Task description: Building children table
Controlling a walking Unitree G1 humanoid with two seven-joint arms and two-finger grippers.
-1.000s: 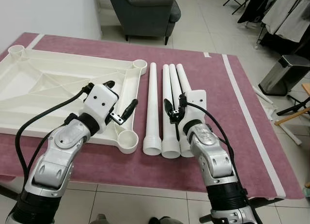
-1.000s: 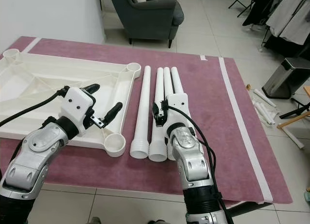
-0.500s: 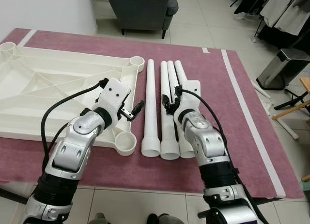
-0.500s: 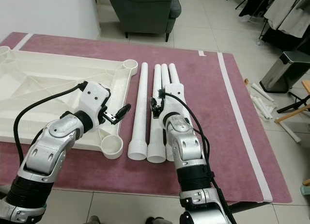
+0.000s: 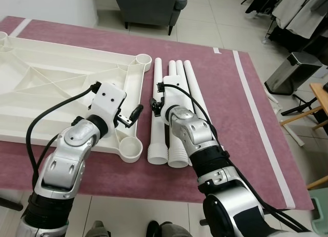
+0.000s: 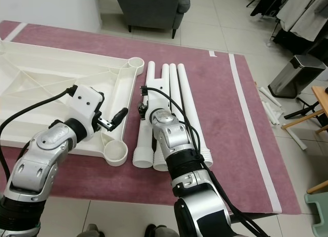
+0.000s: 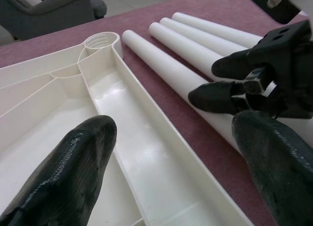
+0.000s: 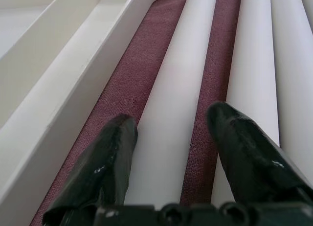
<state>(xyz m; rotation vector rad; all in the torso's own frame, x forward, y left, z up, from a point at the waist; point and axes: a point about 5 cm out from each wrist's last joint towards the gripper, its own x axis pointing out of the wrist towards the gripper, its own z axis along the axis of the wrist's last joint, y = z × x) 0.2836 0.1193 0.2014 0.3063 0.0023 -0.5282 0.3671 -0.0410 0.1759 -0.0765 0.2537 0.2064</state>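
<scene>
The white table top [image 5: 51, 88] lies upside down on a maroon rug, with round leg sockets at its near corner [image 5: 130, 150] and far corner [image 5: 143, 58]. Several white legs [image 5: 177, 144] lie side by side just right of it. My left gripper [image 5: 125, 107] hovers open over the top's right rim, its fingers [image 7: 68, 177] spread wide. My right gripper [image 5: 156, 101] is open and low over the leftmost leg [image 8: 176, 113], one finger [image 8: 98, 172] on each side of it. Whether the fingers touch the leg I cannot tell.
A grey armchair [image 5: 148, 6] stands beyond the rug. A metal bin [image 5: 292, 73] and wooden furniture legs [image 5: 307, 114] are at the right on the tiled floor. A white tape stripe [image 5: 256, 109] runs along the rug's right side.
My right gripper has moved left, from over the middle legs to the leftmost leg. My left gripper stays near the top's right rim. The camera has shifted.
</scene>
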